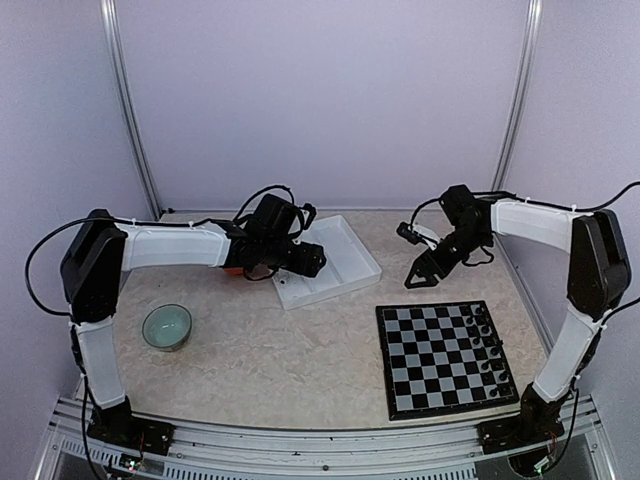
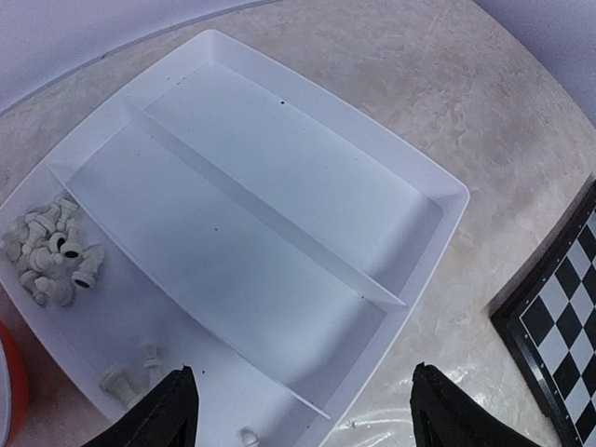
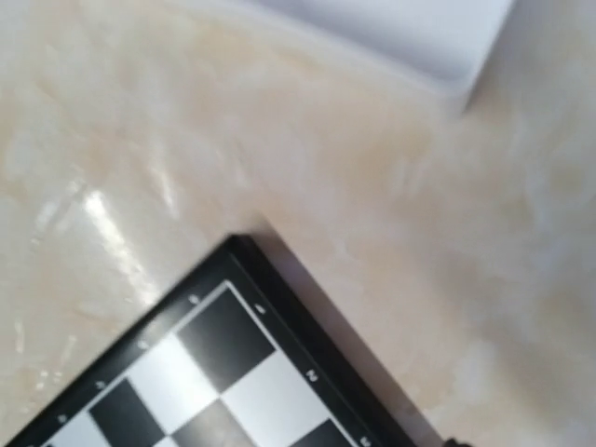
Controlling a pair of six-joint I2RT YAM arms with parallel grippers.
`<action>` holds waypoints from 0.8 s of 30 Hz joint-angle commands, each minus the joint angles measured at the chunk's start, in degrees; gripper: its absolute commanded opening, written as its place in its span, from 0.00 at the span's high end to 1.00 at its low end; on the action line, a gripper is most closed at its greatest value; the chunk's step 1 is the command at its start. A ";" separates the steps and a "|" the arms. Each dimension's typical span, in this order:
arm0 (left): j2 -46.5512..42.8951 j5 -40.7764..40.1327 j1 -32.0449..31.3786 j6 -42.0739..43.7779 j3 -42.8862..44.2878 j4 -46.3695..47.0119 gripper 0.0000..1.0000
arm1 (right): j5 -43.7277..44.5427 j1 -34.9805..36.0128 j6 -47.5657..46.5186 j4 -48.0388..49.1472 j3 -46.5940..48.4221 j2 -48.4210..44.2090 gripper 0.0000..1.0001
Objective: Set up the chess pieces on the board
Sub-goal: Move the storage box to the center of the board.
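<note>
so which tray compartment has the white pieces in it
The end compartment nearest the left gripper holds the white pieces; both long compartments are empty.

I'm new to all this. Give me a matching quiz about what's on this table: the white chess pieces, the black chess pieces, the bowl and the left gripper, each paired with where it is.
Things:
1. white chess pieces
2. black chess pieces
3. bowl
4. left gripper

Places:
a. standing along the right side of the board
b. open, above the tray
c. heaped in an outer tray compartment
d. alone on the table

Pairs: 1-c, 2-a, 3-d, 4-b.
</note>
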 commanded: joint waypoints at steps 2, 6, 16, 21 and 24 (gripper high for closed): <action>8.09 -0.36 -0.13 0.59 8.03 -8.16 0.24 | -1.00 -1.23 -2.29 0.17 -2.08 -6.40 0.34; 9.36 -1.52 -0.13 0.46 6.84 -10.96 0.27 | -0.50 -1.62 -2.56 1.41 -5.09 -9.16 0.34; 5.85 2.27 -0.35 0.63 -2.30 -12.26 0.30 | -0.81 -1.71 -2.43 2.40 -6.95 -11.10 0.34; 5.78 5.95 -1.68 0.81 -3.20 -12.17 0.35 | -1.37 -1.64 -2.10 2.38 -7.20 -11.41 0.34; 5.15 7.20 -3.19 0.31 -4.24 -12.23 0.36 | -1.11 -1.66 -2.10 2.78 -8.11 -12.28 0.34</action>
